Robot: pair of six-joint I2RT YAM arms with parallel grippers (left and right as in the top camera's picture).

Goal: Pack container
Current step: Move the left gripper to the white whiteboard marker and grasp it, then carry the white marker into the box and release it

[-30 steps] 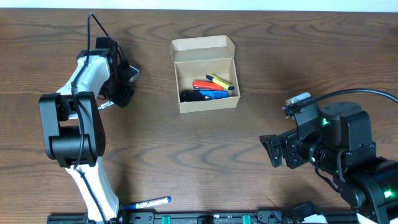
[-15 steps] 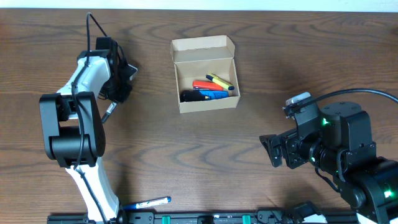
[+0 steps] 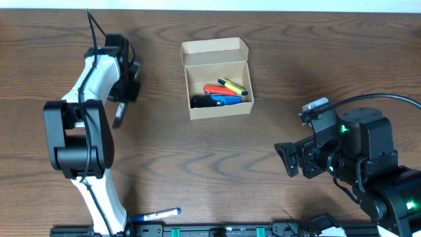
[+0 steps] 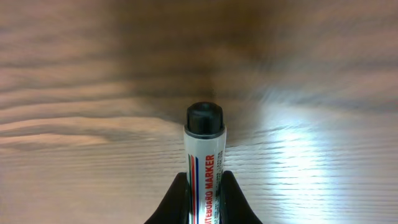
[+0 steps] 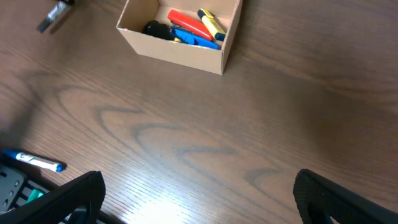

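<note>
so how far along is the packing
Done: several pens lie in the open container. In hand: the left gripper is shut on a whiteboard marker, away from the container. Left: that marker and the loose blue pen go in, then the lid shuts. The right gripper is open, empty.

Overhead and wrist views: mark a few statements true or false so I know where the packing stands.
1. The left end effector is shut on a black-capped marker. True.
2. The container has its lid closed. False: the flap stands open and coloured pens show inside.
3. The right end effector holds a pen. False: it is open and empty.
4. A blue and white pen lies on the table, outside the container. True.
</note>
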